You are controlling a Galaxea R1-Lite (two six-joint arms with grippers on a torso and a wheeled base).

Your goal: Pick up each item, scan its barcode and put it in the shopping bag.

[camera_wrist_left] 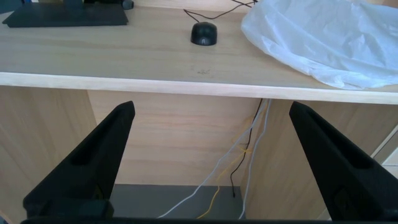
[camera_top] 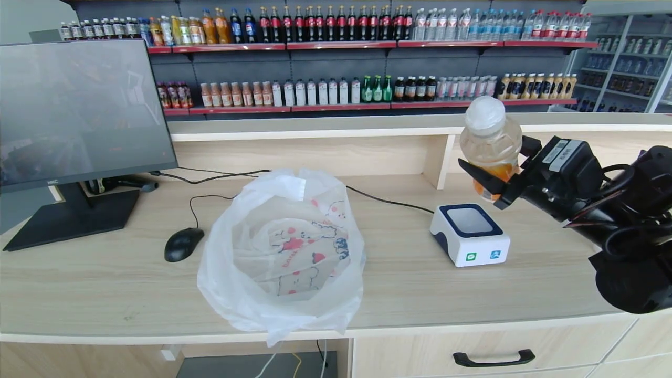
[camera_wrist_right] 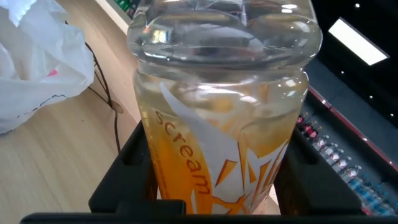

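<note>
Monitor: I see it dark, standing at the counter's far left.
Mouse: black, near the monitor's base, cable trailing back.
Shelves: rows of drink bottles behind.
Drawer handle: black, below the counter's edge.

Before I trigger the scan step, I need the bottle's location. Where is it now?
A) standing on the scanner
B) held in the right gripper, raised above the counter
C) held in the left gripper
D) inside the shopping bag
B: the right gripper is shut on the bottle, which is up off the counter and apart from the scanner.
</note>
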